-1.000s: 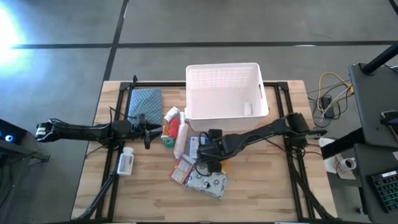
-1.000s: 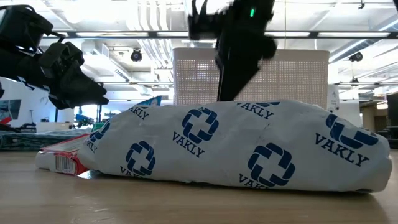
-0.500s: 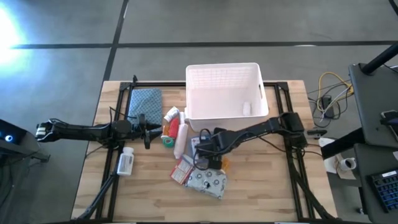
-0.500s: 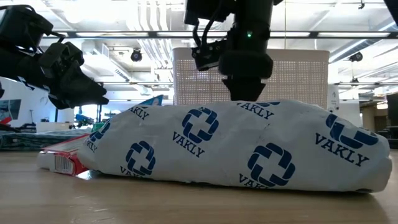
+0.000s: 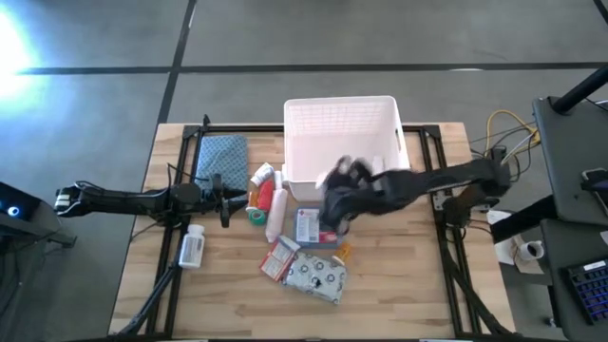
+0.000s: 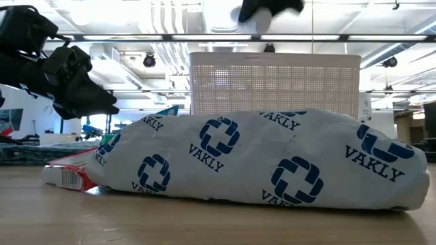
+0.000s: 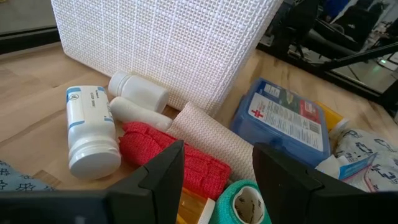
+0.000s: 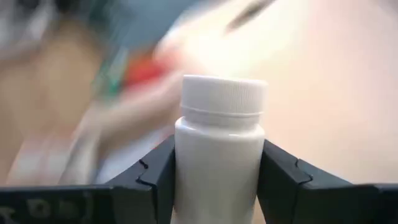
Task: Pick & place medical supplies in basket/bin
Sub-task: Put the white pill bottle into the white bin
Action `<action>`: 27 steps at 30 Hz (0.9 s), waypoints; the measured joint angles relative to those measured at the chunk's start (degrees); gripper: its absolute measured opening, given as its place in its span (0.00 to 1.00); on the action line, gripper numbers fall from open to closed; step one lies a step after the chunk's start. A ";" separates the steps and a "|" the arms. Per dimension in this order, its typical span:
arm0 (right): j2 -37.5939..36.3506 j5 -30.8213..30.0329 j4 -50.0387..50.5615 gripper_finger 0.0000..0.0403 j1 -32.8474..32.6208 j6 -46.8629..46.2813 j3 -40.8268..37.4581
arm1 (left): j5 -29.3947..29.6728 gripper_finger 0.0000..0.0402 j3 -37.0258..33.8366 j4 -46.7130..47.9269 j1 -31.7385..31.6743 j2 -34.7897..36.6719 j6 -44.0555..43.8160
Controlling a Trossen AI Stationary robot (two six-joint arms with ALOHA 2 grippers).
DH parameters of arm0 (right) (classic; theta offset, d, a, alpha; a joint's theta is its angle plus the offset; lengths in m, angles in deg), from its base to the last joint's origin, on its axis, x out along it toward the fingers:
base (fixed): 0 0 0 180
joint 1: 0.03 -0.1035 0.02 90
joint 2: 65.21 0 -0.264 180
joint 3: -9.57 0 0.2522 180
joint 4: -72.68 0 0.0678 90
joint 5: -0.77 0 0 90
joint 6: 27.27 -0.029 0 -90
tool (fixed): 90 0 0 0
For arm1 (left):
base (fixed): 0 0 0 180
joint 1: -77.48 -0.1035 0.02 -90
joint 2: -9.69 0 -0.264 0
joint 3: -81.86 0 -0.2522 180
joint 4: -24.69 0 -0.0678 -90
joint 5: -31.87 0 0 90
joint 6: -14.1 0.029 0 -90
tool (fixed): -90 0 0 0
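The right gripper [image 8: 217,186] holds a white pill bottle [image 8: 219,149] upright between its 2 fingers, pinched at the body below the cap; in the high view this gripper [image 5: 344,182] hangs blurred at the near wall of the bin [image 5: 389,109], apparently carrying the bottle toward it. The bottle looks like smooth, stiff plastic, probably light and a little slippery, so a hold across the middle of the body seems safer than on the cap. The other supplies lie on the table in front of the bin: the blue box [image 5: 307,226], the patterned pouch [image 5: 318,278], the red packet [image 5: 278,258], and the green roll [image 5: 256,216] beside the tubes. The left gripper [image 7: 214,171] waits left of the bin with its fingers apart and nothing between them. Only the right wrist view shows the bottle in the grip; the high view hides it in blur; the low view shows the pouch [image 6: 259,160] up close, blocking most of the bin [image 6: 272,82]; the left wrist view shows a second bottle [image 7: 92,129] lying against the bin wall [image 7: 168,43].
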 joint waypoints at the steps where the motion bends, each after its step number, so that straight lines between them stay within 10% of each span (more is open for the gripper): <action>1: -1.63 -5.12 0.01 0.42 0.55 -1.54 0.15 | -0.05 0.43 0.00 0.00 -0.01 0.00 0.02; 4: -5.41 -10.02 0.43 0.51 5.63 -6.62 -0.26 | -0.02 0.43 0.00 0.00 -0.01 0.02 0.01; 12: -5.33 9.14 0.42 0.62 23.89 -3.78 -2.28 | -0.01 0.43 0.00 0.00 0.01 0.00 0.00; 19: -1.81 16.75 0.51 0.63 25.92 0.95 -1.78 | 15.11 0.43 0.86 -4.80 -0.12 -0.57 -0.13; 27: -1.47 16.93 0.64 0.63 24.35 1.54 -0.93 | 15.44 0.43 4.40 -5.51 -0.08 -1.18 -3.00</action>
